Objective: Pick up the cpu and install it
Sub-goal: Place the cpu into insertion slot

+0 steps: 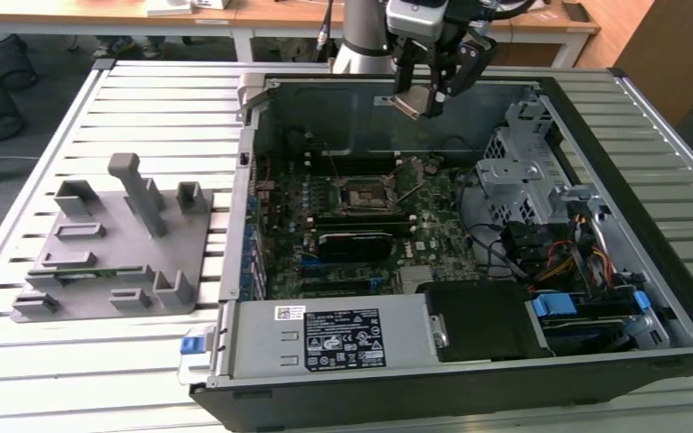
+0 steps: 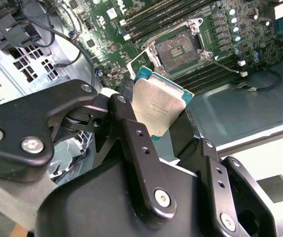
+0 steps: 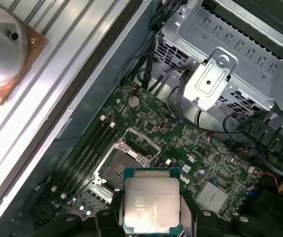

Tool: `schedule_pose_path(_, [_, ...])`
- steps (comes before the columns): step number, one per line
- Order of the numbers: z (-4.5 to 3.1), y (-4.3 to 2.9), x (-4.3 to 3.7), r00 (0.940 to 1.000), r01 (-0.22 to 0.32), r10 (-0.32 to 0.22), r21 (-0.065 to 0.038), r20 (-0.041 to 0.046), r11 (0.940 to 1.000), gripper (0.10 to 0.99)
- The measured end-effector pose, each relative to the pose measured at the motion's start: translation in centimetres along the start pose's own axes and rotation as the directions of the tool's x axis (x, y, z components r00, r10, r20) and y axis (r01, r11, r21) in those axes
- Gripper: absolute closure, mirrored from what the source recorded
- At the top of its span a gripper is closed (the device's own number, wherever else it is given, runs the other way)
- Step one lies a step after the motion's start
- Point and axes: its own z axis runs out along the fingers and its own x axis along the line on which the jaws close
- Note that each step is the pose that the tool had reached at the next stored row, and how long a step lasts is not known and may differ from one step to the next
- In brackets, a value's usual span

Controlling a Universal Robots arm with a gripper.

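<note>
Black gripper fingers (image 2: 131, 133) are sitting closest to the lens in the second wrist view. They are pinching the cpu (image 2: 159, 103) by two opposite edges, so your gripper (image 1: 425, 90) is still wide open around the chip and carrying it tilted, lid showing.

You are handling a light, stiff little plate, by my judgement. It is not going to flex, but its smooth metal lid is looking slippery and the contact side is likely delicate. The thin green rim, where the pads are bearing now, is the sensible place to hold it, not the flat faces.

In the exterior view the chip is hanging in the air over the open computer case (image 1: 322, 108), at about 1 o'clock from the socket (image 1: 364, 194) and well apart from it. The socket's contact field is showing bare on the motherboard (image 1: 443, 225).

Going outward from the socket, the metal drive cage (image 1: 527, 167) is lying at 3 o'clock and the power supply (image 1: 322, 334) at 6 o'clock. The grey fixture (image 1: 112, 244) is lying at 9 o'clock, outside the case on the slatted table (image 1: 142, 108).
</note>
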Motion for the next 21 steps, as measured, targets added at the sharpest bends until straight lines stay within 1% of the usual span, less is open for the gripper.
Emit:
schedule_pose_path(5, [0.07, -0.02, 0.02, 0.9988, -0.05, 0.05, 0.0, 0.0017, 0.9988, 0.545])
schedule_pose_path(8, [0.1, -0.03, 0.03, 0.9953, -0.097, 0.097, 0.0, 0.0037, 0.9953, 0.545])
schedule_pose_path(11, [0.11, -0.05, 0.05, 0.9903, -0.139, 0.139, 0.0, 0.0052, 0.9903, 0.545])
schedule_pose_path(13, [0.12, -0.06, 0.05, 0.9858, -0.168, 0.168, -0.001, 0.0063, 0.9858, 0.545])
schedule_pose_path(17, [0.13, -0.04, 0.1, 0.9802, -0.198, 0.198, -0.001, 0.0076, 0.9802, 0.545])
schedule_pose_path(21, [0.23, -0.04, 0.18, 0.9723, -0.233, 0.233, -0.001, 0.0086, 0.9724, 0.545])
